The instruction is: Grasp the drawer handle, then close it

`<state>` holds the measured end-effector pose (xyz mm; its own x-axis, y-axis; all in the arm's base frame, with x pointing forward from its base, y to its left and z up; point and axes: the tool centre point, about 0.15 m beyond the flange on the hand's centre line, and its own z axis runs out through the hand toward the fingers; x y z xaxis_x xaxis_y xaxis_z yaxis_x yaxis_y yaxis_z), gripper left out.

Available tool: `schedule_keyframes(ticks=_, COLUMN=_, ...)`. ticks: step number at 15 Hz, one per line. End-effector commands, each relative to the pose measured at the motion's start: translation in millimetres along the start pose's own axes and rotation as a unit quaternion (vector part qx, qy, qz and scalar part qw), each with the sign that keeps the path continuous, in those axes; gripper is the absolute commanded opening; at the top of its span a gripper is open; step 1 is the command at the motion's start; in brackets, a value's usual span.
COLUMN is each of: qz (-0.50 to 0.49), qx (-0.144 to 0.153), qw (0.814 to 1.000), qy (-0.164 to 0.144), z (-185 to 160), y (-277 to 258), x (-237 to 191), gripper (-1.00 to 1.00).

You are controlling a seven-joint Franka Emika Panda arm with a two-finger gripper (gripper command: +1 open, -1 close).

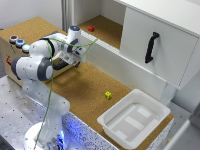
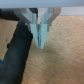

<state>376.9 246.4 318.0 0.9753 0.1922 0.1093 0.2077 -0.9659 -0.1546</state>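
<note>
**Clerk:** Read the entries, biggest first.

**Keeper:** Item: white cabinet (image 1: 165,45) with a long curved black handle (image 1: 151,47), at 2 o'clock in the exterior view. Not the task's piece. Item: cork-topped table (image 1: 85,90). Item: white arm (image 1: 35,67), standing at 8 o'clock and reaching toward 1 o'clock. Item: white bin (image 1: 107,122), at 5 o'clock. Item: the drawer (image 1: 7,55), a light-brown wooden box at 9 o'clock, largely covered by the arm.

**Clerk:** And the hand?

**Keeper:** Item: hand (image 1: 76,56). In the wrist view the hand (image 2: 40,44) showed its fingers drawn together to a point, with nothing between them.

**Clerk:** The drawer handle?

**Keeper:** Item: drawer handle (image 2: 17,50), a dark bar just beside the fingers in the wrist view, outside them and ungripped. Its long axis ran slantwise past the fingertips. In the exterior view a dark patch (image 1: 60,64) lay at roughly 8 o'clock from the hand. I judged it to be the same bar, but the arm covered most of it.

**Clerk:** Consequence?

**Keeper:** By my judgement, the fingers would need to part and shift sideways to straddle the bar.

**Clerk:** Not legible?

**Keeper:** Both ends of the bar were cut off or blurred. How far the drawer stood open could not be told. Small items: yellow cube (image 1: 108,95) and red cube (image 1: 91,28).
</note>
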Motion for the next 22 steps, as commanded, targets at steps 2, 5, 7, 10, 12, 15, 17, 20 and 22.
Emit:
schedule_keyframes(ticks=2, qz=-0.006, qx=-0.016, qw=0.999, qy=-0.034, z=18.7, y=-64.1, x=44.7, gripper=-1.00)
schedule_keyframes(ticks=5, qz=0.003, qx=-0.040, qw=0.999, qy=-0.015, z=-0.7, y=-39.8, x=36.9, gripper=-1.00)
schedule_keyframes(ticks=7, qz=0.007, qx=-0.046, qw=0.999, qy=-0.007, z=-12.3, y=-21.8, x=28.1, gripper=-1.00)
schedule_keyframes(ticks=10, qz=-0.041, qx=-0.061, qw=0.997, qy=0.025, z=-41.3, y=-22.0, x=24.2, gripper=1.00)
schedule_keyframes(ticks=12, qz=-0.075, qx=-0.053, qw=0.994, qy=0.062, z=-66.3, y=-35.5, x=16.6, gripper=1.00)
schedule_keyframes(ticks=15, qz=-0.078, qx=-0.034, qw=0.992, qy=0.089, z=-84.3, y=-45.1, x=5.7, gripper=1.00)
schedule_keyframes(ticks=17, qz=-0.078, qx=-0.034, qw=0.992, qy=0.089, z=-84.3, y=-45.1, x=5.7, gripper=1.00)
schedule_keyframes(ticks=20, qz=-0.078, qx=-0.034, qw=0.992, qy=0.089, z=-84.3, y=-45.1, x=5.7, gripper=1.00)
schedule_keyframes(ticks=22, qz=-0.078, qx=-0.034, qw=0.992, qy=0.089, z=-84.3, y=-45.1, x=5.7, gripper=1.00)
